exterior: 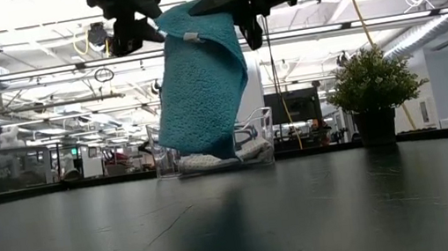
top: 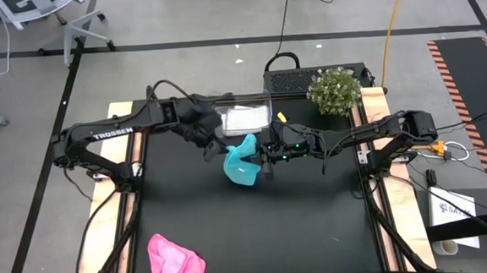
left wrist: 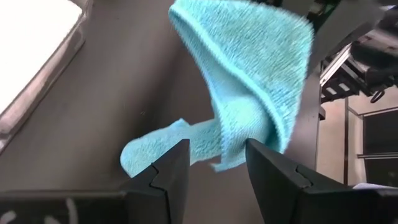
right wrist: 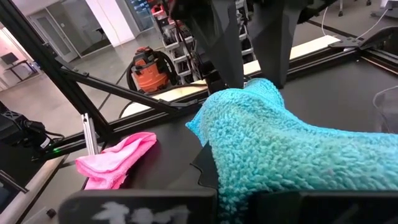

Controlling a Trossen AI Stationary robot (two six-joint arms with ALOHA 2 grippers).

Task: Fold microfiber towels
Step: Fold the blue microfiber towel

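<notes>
High view: the teal towel [top: 242, 162] hangs bunched over the middle of the black tabletop [top: 258, 229], toward its far edge, between the two arms. The right gripper [top: 264, 161] has its jaws pressed together on the towel's edge. The left gripper [top: 214, 147] sits just beside the towel on its other side, jaws spread. A clear plastic tub [top: 247, 118] with a pale grey-white towel [top: 244, 119] inside stands at the far edge, a potted plant [top: 335, 91] near the far right corner. The pink towel [top: 173, 261] lies crumpled at the near edge, toward the left corner.

Low view: the teal towel [exterior: 201, 80] hangs off the tabletop from the right gripper [exterior: 234, 4] above, draping in front of the tub [exterior: 266, 137]. The left gripper [exterior: 128, 33] hangs just beside its upper corner.

Left wrist view: the left arm's fingers [left wrist: 165, 174] stand apart, with a fold of the teal towel [left wrist: 255, 81] just beyond the gap; I cannot tell whether they touch it.

Right wrist view: the teal towel [right wrist: 292, 155] fills the foreground, pinched in this arm's jaws. The pink towel [right wrist: 115, 160] lies farther off on the tabletop.
</notes>
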